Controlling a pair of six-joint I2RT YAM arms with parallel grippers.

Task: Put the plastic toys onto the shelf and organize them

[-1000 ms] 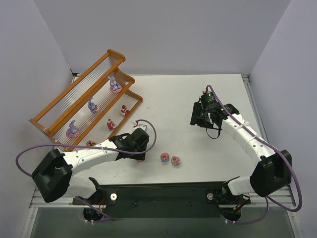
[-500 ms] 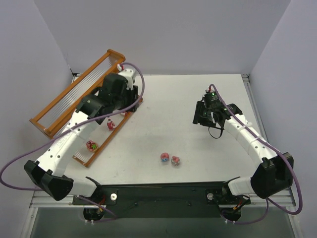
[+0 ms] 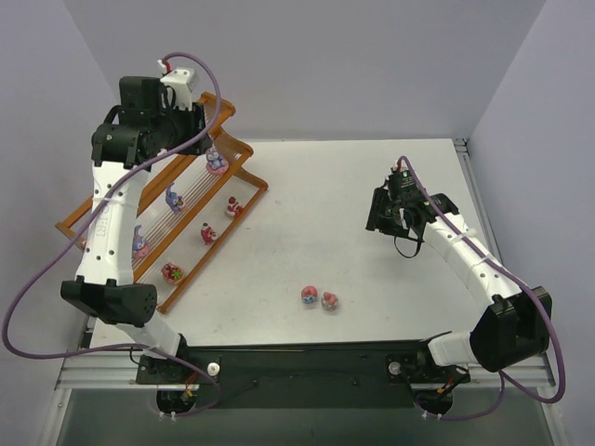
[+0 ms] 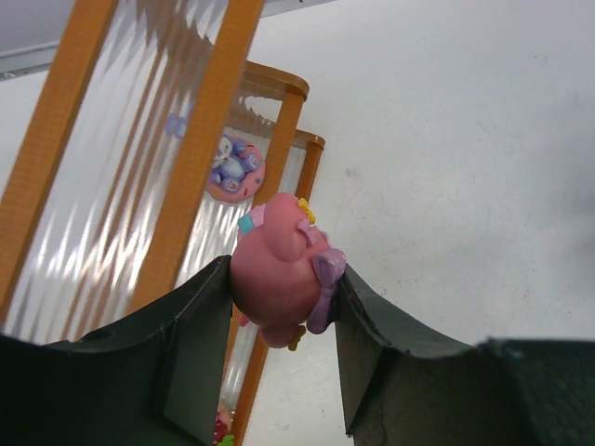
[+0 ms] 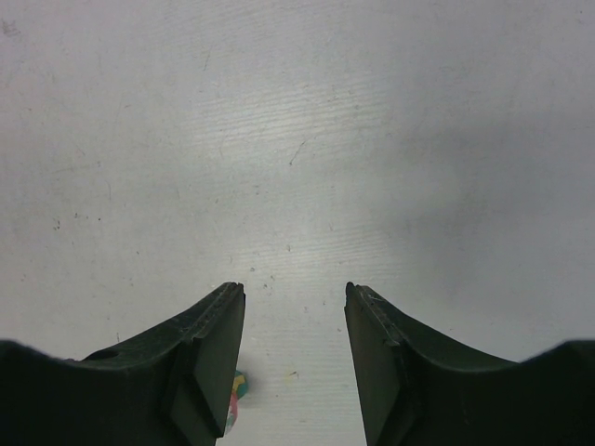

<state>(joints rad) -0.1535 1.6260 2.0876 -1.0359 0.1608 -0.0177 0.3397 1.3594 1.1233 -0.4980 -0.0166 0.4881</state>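
Fingers [image 4: 186,325] of the left gripper [image 4: 282,279] are clamping a pink figurine [image 4: 277,265] above the orange shelf [image 4: 200,139]; right gripper [image 5: 293,293] is hovering over the white table [image 5: 297,139], its jaws standing apart.

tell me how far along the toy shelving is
Done: six toys sit on the tiers of the shelf. In hand: the left gripper is shut on a pink toy over the shelf. Left: that one to place, plus two toys lying on the table; the right gripper is open and empty.
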